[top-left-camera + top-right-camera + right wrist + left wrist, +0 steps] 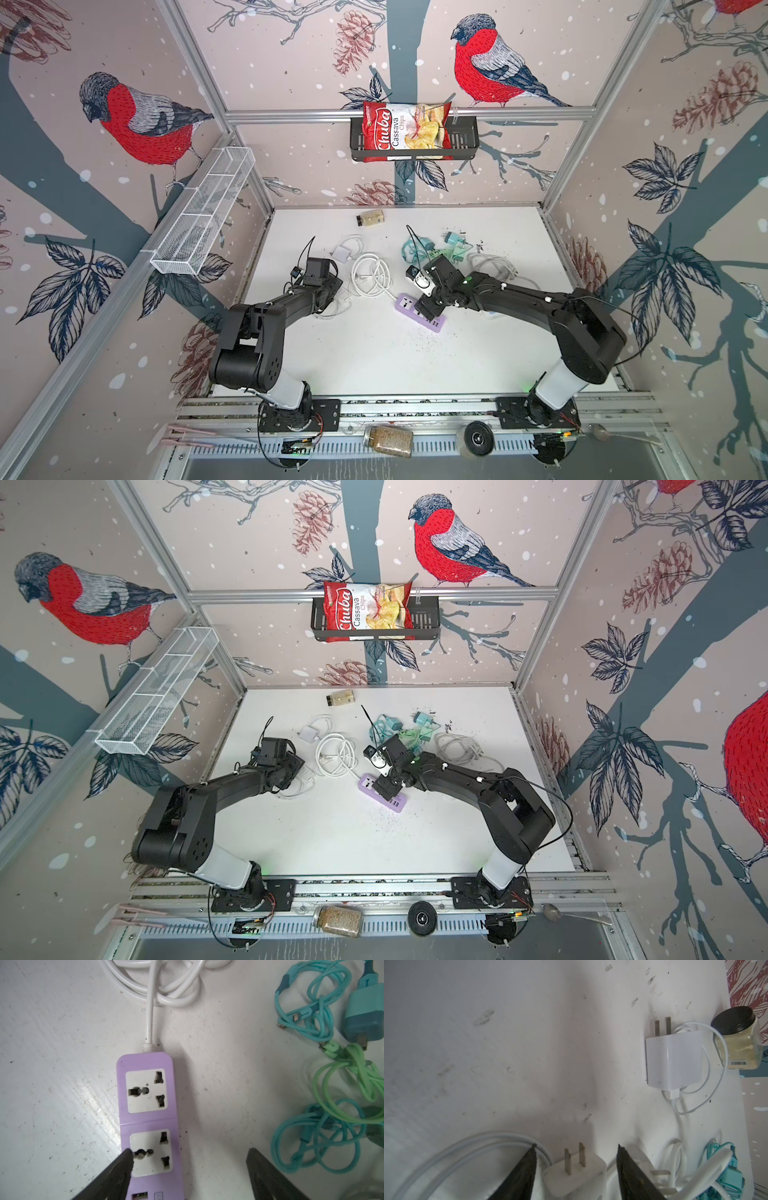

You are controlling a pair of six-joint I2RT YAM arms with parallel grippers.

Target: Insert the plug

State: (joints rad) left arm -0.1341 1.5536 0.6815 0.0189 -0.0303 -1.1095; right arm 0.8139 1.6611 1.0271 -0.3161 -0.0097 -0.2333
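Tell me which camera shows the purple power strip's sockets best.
Right wrist view: the purple power strip is close, both sockets plainly empty. In both top views it is small, partly under the right arm. The left wrist view misses it.

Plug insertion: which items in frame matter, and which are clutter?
Job:
- purple power strip
- white two-prong plug, between the open jaws of the left gripper
- right gripper, open above the strip

Clutter:
- square white charger
- black-lidded jar
- teal charger
- teal cables
- green cable
- chips bag
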